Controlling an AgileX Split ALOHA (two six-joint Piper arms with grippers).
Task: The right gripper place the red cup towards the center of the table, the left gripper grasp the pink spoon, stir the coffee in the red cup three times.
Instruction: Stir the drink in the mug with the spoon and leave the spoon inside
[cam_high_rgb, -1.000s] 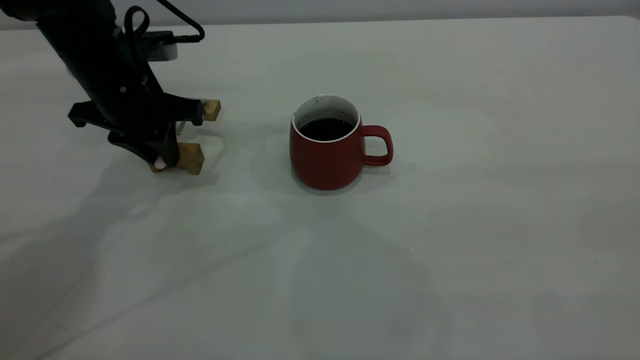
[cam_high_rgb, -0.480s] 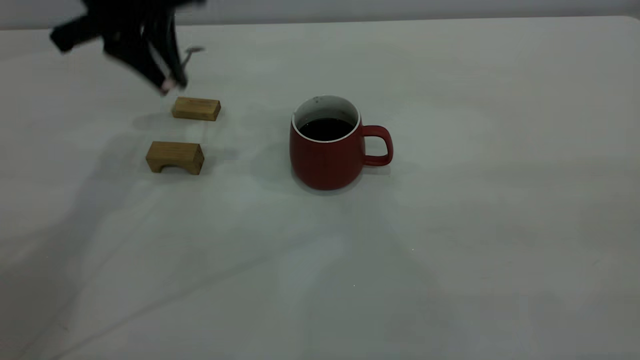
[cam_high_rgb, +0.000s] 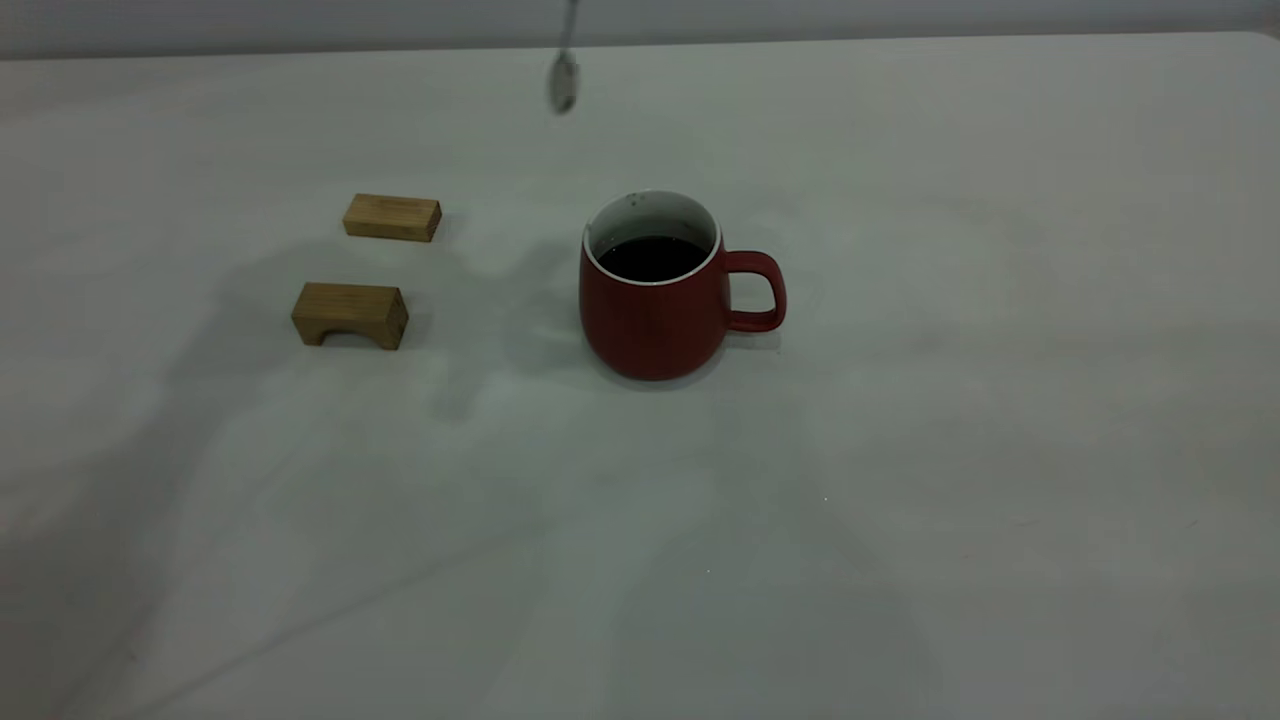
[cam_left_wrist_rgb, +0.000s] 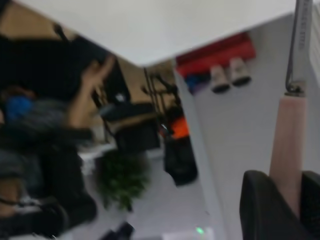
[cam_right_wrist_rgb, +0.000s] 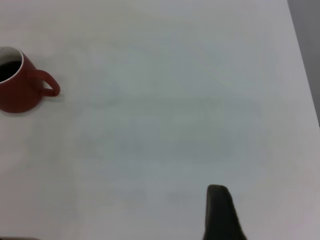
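A second ago the left arm was bent low over the two wooden blocks; half a second ago it was rising near the far block, and now the arm is out of the exterior view, with only the grey bowl of the pink spoon (cam_high_rgb: 564, 80) hanging down from the top edge, above and slightly left of the red cup (cam_high_rgb: 655, 290). In the left wrist view the left gripper (cam_left_wrist_rgb: 282, 210) has its black fingers (cam_left_wrist_rgb: 262, 207) clamped on the spoon's pale pink handle. The spoon's long axis runs near vertical, handle up, bowl downward, well clear of the rim. The cup has not moved: it stands upright near the middle of the table (cam_high_rgb: 1000, 450), its handle pointing to the right side, the coffee (cam_high_rgb: 652, 257) dark and smooth inside. The arched block (cam_high_rgb: 350, 314) and the flat block (cam_high_rgb: 392, 217) lie to the cup's left, apart from each other and from the cup. Wide bare tabletop lies in front of and to the right of the cup. The right gripper (cam_right_wrist_rgb: 220, 212) shows only one dark finger, well apart from the cup; whether it is apart or together I cannot tell.
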